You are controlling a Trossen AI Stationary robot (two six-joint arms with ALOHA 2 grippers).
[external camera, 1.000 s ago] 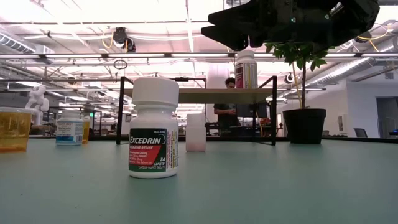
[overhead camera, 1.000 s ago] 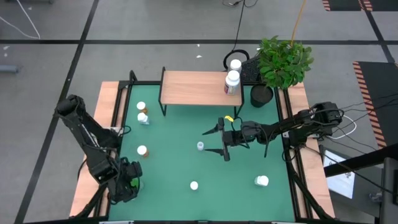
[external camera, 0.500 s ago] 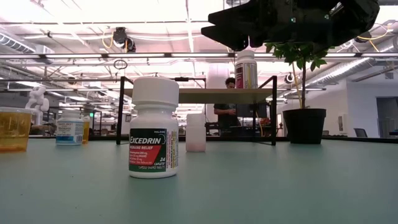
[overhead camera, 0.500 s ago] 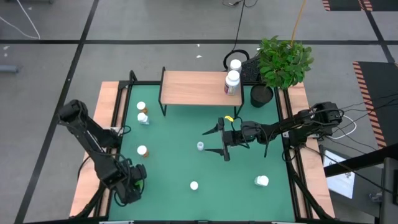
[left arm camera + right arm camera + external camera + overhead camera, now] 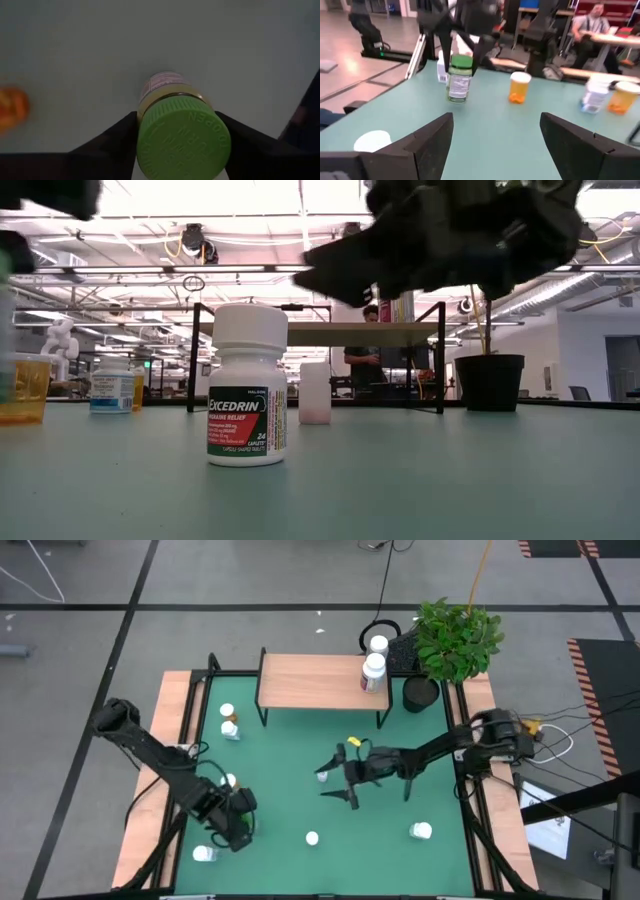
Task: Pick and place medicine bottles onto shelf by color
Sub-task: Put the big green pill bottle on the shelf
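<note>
green-cap bottle (image 5: 182, 131) clamped in L gripper (image 5: 236, 823), off mat nr front-left | R gripper (image 5: 337, 776) mid-mat, fingers wide apart, empty | shelf (image 5: 315, 680) at back edge, 2 bottles (image 5: 373, 672) on its right end

Dark jointed arms; black wedge-shaped claw (image 5: 338, 776) fingers.

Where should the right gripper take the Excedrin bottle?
Grip the body just under the cap, descending from above: the Excedrin bottle stands upright, nothing touching it. Right gripper is open; left gripper holds the green-capped bottle.
</note>
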